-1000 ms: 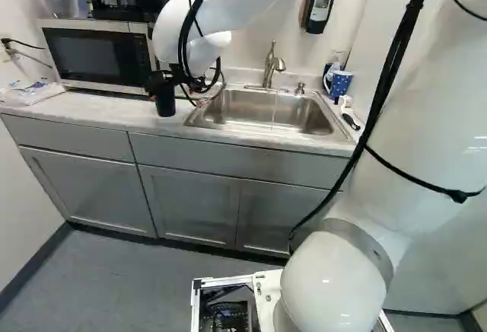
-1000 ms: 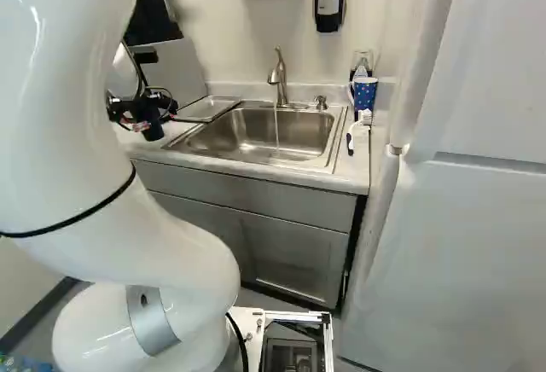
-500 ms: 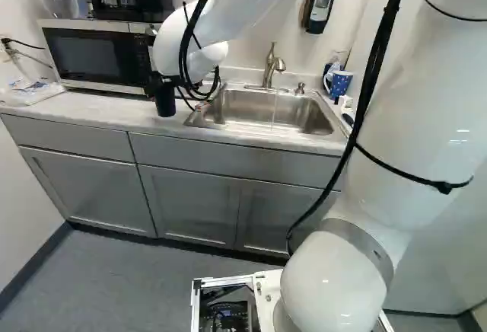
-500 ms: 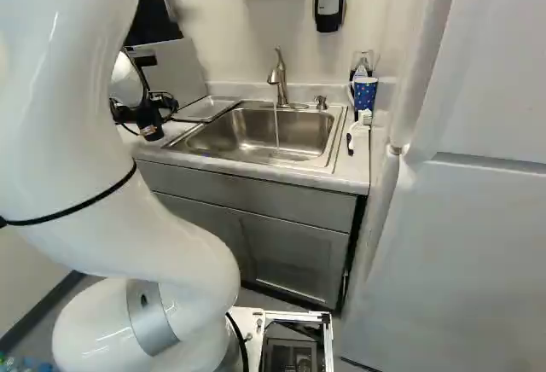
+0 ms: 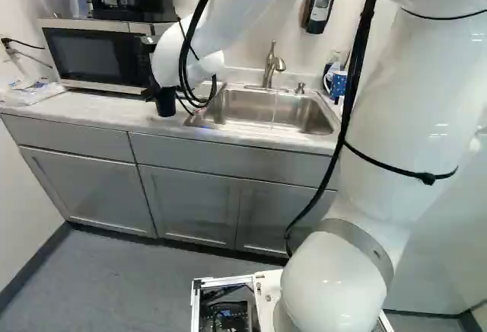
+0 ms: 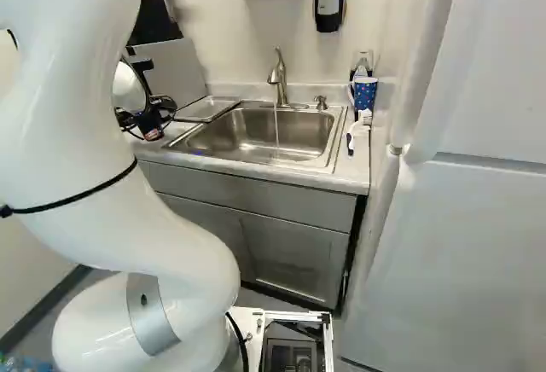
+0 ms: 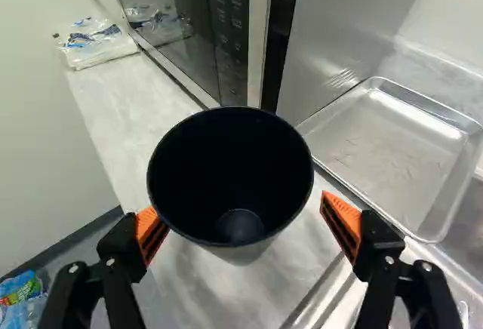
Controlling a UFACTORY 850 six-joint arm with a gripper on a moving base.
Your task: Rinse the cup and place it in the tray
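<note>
At the left of the left base view, my gripper (image 5: pixel 149 77) is low over the counter by a dark cup (image 5: pixel 165 102). In the wrist view the gripper (image 7: pixel 238 212) is open, its orange pads on either side of the upright cup (image 7: pixel 241 223). One pad is close against the cup's side, while a gap shows at the other. The cup's mouth faces the camera and its inside looks empty. A shallow metal tray (image 7: pixel 385 148) lies beyond one finger, beside the sink (image 6: pixel 256 137). Water runs from the faucet (image 6: pixel 279 78) into the sink.
A microwave (image 5: pixel 99 56) stands behind the cup, with a plastic bag (image 7: pixel 94 41) on the counter near it. Right of the sink are a blue dotted cup (image 6: pixel 364 93) and a brush (image 6: pixel 358 129). A fridge (image 6: pixel 469 218) stands at the right.
The arm's wrist has swung left and slightly down in the left base view, and the gripper has turned about the cup. The cup has kept its place; the base has not moved.
</note>
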